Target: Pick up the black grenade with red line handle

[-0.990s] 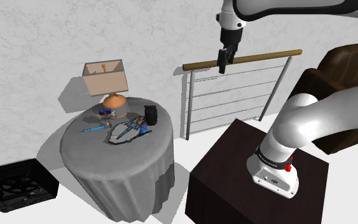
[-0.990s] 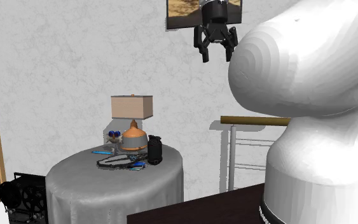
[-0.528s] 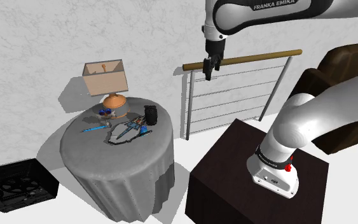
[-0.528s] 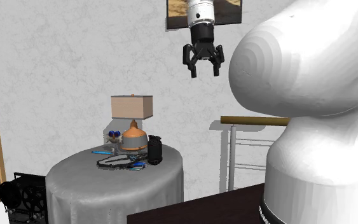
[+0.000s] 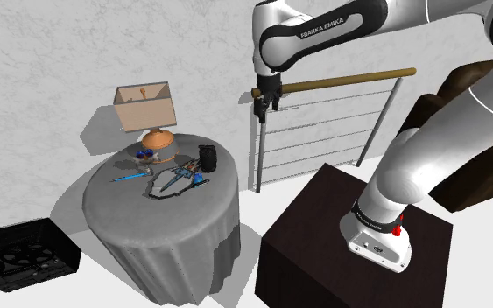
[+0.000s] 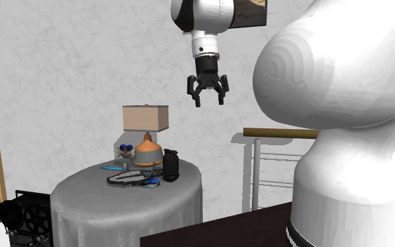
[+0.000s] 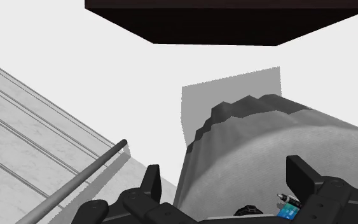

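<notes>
Nothing of the pick is done yet: on the draped table (image 5: 117, 194) the black grenade (image 5: 207, 157) stands untouched, toward the shoulder view's right (a red line on its handle is too small to make out). The claw (image 6: 207, 97) hangs high above it and well apart, fingers spread and empty, so descent, closing and lift are all left. Farther back, the small things beside the lamp (image 5: 151, 118) are hard to identify.

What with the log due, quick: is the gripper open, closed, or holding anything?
Gripper: open, jaws apart, holding nothing.
</notes>
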